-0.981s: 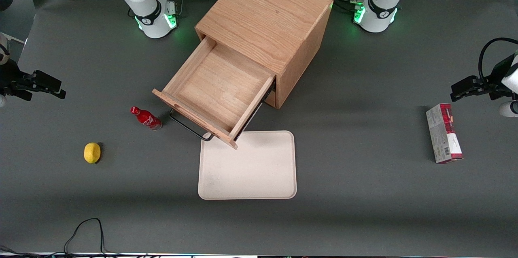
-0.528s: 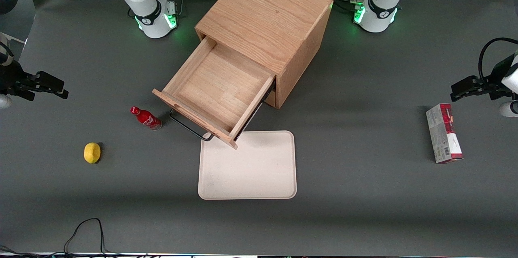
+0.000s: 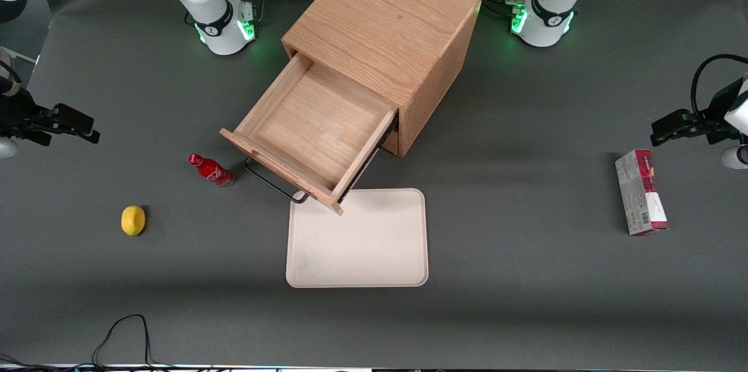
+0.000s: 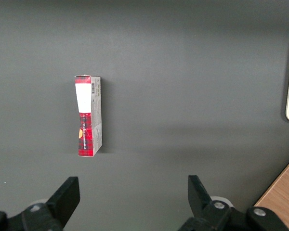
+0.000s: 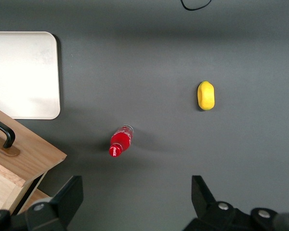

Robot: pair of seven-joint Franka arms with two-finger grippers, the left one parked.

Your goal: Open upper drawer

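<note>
The upper drawer [image 3: 315, 127] of the light oak cabinet [image 3: 385, 21] stands pulled far out, its inside bare wood. Its thin black bar handle [image 3: 273, 183] faces the front camera and overhangs a corner of the tray. In the right wrist view the drawer front [image 5: 19, 154] and one end of the handle [image 5: 4, 131] show. My gripper [image 3: 87, 131] hangs open and holds nothing, high above the table at the working arm's end, well away from the drawer. Its two fingers stand wide apart in the right wrist view, gripper [image 5: 135, 195]. The lower drawer is hidden under the upper one.
A cream tray [image 3: 357, 237] lies on the grey table in front of the drawer. A small red bottle [image 3: 210, 170] lies beside the handle, and a yellow lemon [image 3: 133, 220] nearer the front camera. A red and grey carton [image 3: 640, 192] lies toward the parked arm's end.
My gripper has barely moved. The drawer and everything on the table have stayed put.
</note>
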